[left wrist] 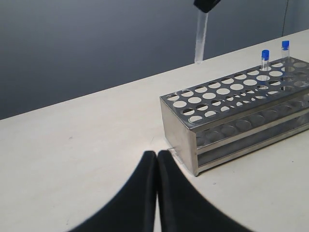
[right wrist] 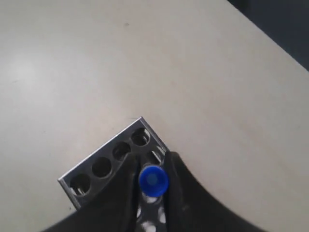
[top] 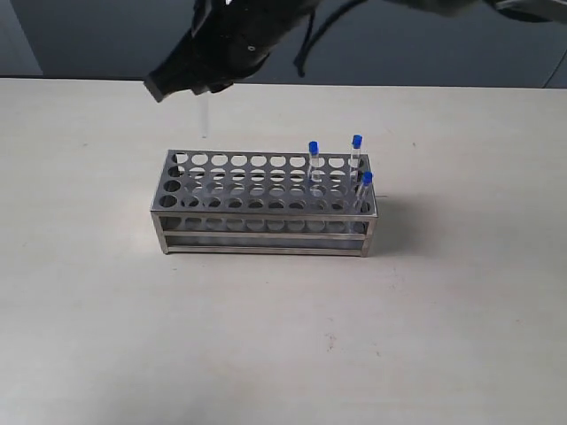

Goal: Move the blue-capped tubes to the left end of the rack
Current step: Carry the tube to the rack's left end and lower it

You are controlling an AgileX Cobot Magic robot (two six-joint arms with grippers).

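The steel rack [top: 266, 237] stands mid-table. Three blue-capped tubes [top: 314, 159] [top: 356, 150] [top: 365, 188] stand upright in holes at its right end. My right gripper [top: 190, 80] reaches across and hangs above and just behind the rack's left end, shut on the fourth blue-capped tube [left wrist: 200, 41], which hangs upright clear of the rack. In the right wrist view its blue cap [right wrist: 153, 180] sits between the fingers of my right gripper [right wrist: 150, 159], over the rack's end holes [right wrist: 111, 159]. My left gripper [left wrist: 157, 153] is shut on nothing, well above the table near the rack's left end [left wrist: 178, 130].
The pale table [top: 106, 336] surrounds the rack on all sides. A dark wall [left wrist: 96, 43] runs behind the table's far edge. Two of the standing tubes [left wrist: 265, 60] [left wrist: 285, 50] show at the rack's far end in the left wrist view.
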